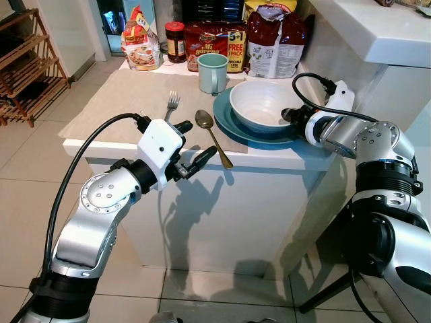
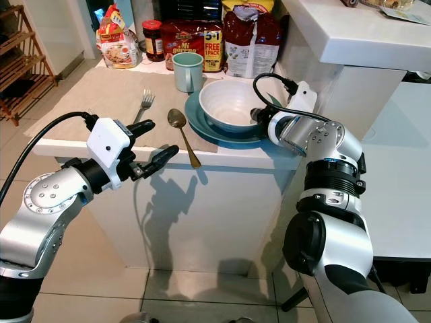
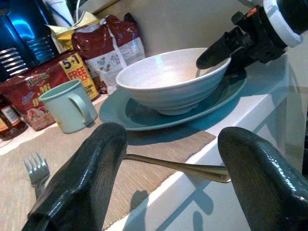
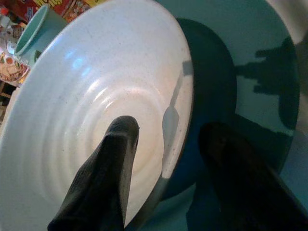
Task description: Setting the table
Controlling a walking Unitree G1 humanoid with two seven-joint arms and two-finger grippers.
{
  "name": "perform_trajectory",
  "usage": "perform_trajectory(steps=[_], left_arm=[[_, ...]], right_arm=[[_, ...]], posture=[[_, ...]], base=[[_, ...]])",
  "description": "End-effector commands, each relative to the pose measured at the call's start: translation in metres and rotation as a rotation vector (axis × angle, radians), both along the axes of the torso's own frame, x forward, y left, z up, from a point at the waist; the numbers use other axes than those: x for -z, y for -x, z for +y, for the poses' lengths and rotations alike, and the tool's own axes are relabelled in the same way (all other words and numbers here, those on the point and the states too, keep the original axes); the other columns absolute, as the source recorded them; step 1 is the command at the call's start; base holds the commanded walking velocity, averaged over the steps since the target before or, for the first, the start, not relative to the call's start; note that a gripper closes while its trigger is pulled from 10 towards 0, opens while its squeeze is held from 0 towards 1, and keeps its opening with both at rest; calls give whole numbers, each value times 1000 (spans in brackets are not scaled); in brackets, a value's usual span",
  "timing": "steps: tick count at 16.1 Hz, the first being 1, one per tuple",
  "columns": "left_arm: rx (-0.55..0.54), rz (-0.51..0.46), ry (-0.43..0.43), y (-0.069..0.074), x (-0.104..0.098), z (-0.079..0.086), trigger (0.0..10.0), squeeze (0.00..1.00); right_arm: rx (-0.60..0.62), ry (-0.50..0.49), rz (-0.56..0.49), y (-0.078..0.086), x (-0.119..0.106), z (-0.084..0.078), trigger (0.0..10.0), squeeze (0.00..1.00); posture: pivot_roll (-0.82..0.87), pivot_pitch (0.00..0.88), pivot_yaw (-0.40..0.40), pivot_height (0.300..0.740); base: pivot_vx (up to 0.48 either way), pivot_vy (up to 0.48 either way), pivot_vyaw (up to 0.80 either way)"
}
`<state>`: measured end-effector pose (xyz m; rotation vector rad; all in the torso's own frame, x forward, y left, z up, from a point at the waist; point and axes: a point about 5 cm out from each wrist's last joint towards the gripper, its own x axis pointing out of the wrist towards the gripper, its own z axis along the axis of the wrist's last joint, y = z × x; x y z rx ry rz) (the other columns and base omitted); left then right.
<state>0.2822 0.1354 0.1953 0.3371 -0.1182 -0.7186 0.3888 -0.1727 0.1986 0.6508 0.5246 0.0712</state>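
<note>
Bowl first — it is white and sits right on top of a blue plate, near the front edge of the white counter. I will use the bowl to say where things are.

The right gripper is at the bowl's rim, on the robot's right side of it. One black finger is inside the bowl and the other finger is outside, over the plate, so the rim runs between them. The fingers are apart and I cannot see them squeezing the rim.

A gold spoon lies just to the robot's left of the bowl, beside the plate, with its handle reaching the counter's front edge. A fork lies farther left than the spoon. Both rest on a tan placemat — the plate sits partly on it too.

A pale green mug stands just behind the bowl, near the plate's back edge. Behind the mug are red food bags, a dark jar with a red lid, and a noodle packet.

The left gripper hovers in front of the counter, to the robot's left of the bowl and higher up, close to the end of the spoon's handle. Its two fingers are spread wide with nothing between them.
</note>
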Motion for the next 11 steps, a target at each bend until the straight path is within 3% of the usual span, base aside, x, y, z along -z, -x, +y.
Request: perform_trajectory(steps=[1, 11], left_arm=[[30, -4, -4, 4, -2, -3, 10000, 0], [21, -11, -10, 1, -3, -2, 10000, 0]], right_arm=[[-1, -2, 9, 1, 1, 0, 0, 0], [-21, -83, -42, 4, -14, 6, 0, 0]], posture=[[141, 0, -26, 740], [147, 0, -25, 740]], base=[[0, 0, 0], [0, 0, 0]])
